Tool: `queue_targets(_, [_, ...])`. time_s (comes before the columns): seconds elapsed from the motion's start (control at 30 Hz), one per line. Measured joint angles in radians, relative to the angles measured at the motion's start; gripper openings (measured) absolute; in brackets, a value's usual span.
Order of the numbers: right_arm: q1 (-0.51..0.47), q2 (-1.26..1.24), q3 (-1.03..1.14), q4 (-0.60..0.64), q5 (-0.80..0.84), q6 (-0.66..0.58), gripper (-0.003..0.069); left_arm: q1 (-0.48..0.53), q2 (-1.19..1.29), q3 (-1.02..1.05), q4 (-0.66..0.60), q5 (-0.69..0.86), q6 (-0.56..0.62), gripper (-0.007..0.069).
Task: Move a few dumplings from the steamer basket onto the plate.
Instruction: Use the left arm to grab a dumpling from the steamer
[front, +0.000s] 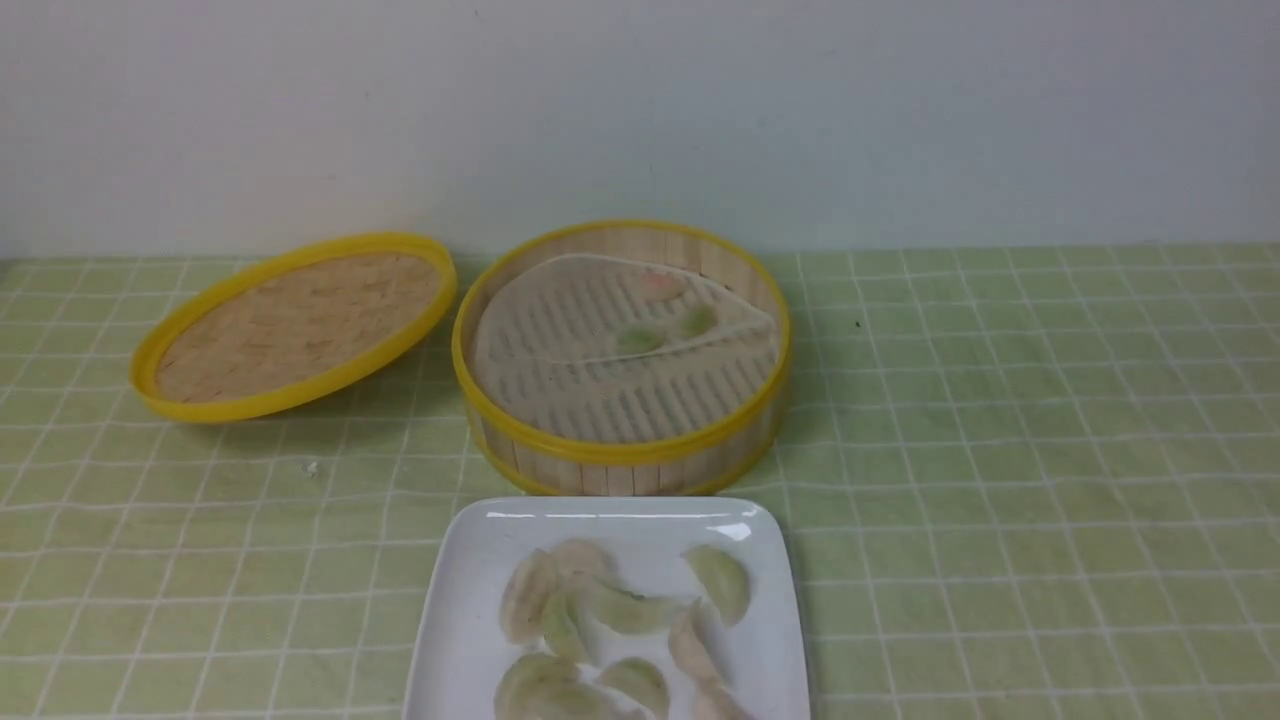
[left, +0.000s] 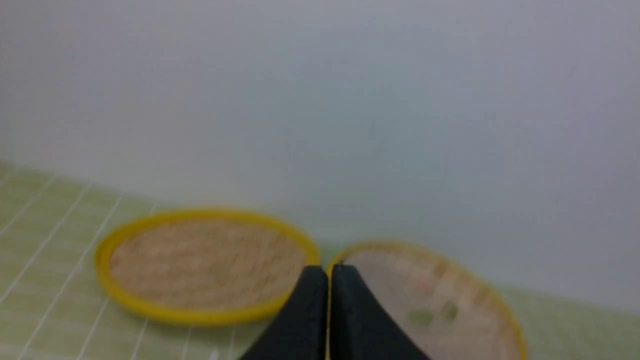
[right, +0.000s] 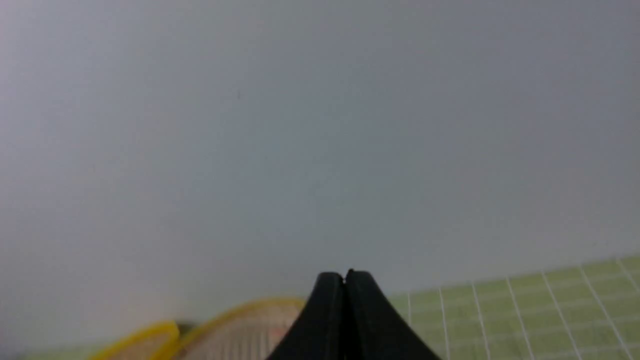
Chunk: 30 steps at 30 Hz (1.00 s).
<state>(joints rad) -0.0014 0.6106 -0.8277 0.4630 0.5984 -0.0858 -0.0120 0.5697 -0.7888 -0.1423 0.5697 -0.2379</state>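
Three dumplings (front: 640, 340) in the basket: one pinkish-orange near the far wall, two light green nearer the middle. They are soft crescents, hazy against the whitish sheet.
Steamer basket (front: 610, 452): round bamboo, with a wall of pale upright slats. Glossy yellow bands run round the top and bottom rims, and the floor is slatted with dark gaps. It stands mid-desk, just beyond the plate.
Liner sheet (front: 560, 340): thin, whitish and translucent, with one curved edge crossing the basket floor. Whether the dumplings lie over or under it cannot be told.
Plate (front: 460, 640): glossy white, square with rounded corners, and a raised rim that catches bright highlights. It is nearest the robot, and its near part is cut off by the picture's edge.
Dumplings on the plate: a cluster of pale crescents with translucent skin, mostly green-tinted and a few beige-pink. Several touch or overlap, and one lies apart toward the right rim.
Lid (front: 295, 325): round and shallow, with a yellow rim and a woven tan face. It sits on the robot's left of the basket, its edge close against it, and it looks tilted.
Desk (front: 1000, 450): covered in a light green cloth with a grid of thin white lines.
Left gripper (left: 328, 272): smooth, tapering black fingers (left: 305, 320) pressed together with nothing between them. Its wrist view faces the lid and the basket.
Right gripper (right: 344, 277): matching black fingers (right: 320, 320), also pressed together and empty. Its wrist view takes in the wall, a yellow rim and the cloth.
Wall (front: 640, 100): plain, matt, pale grey.
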Motion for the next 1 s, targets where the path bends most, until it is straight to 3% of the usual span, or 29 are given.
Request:
queue_targets(0.17, [0.0,0.329,-0.249,-0.003,0.378,-0.11,-0.0015,0.0,0.334,-0.224,-0.089,0.296,0.254,-0.0006])
queue_targets(0.2, [0.0,0.329,-0.256,-0.003,0.389,-0.112,-0.0015,0.0,0.348,-0.231,-0.089,0.296,0.264,-0.0006])
queue_targets(0.27, [0.0,0.464,-0.321,-0.001,0.494,-0.13,-0.0015,0.0,0.527,-0.321,-0.175,0.295,0.401,-0.0006])
queue_targets(0.43, [0.0,0.563,-0.331,0.044,0.537,-0.187,-0.0015,-0.052,0.859,-0.495,-0.273,0.326,0.599,-0.0006])
queue_targets(0.67, [0.0,0.56,-0.331,0.064,0.53,-0.218,-0.0015,-0.196,1.178,-0.758,-0.269,0.374,0.668,-0.0006])
queue_targets(1.0, [0.0,0.56,-0.33,0.058,0.526,-0.219,-0.0015,-0.301,1.486,-1.036,-0.21,0.373,0.677,-0.0004])
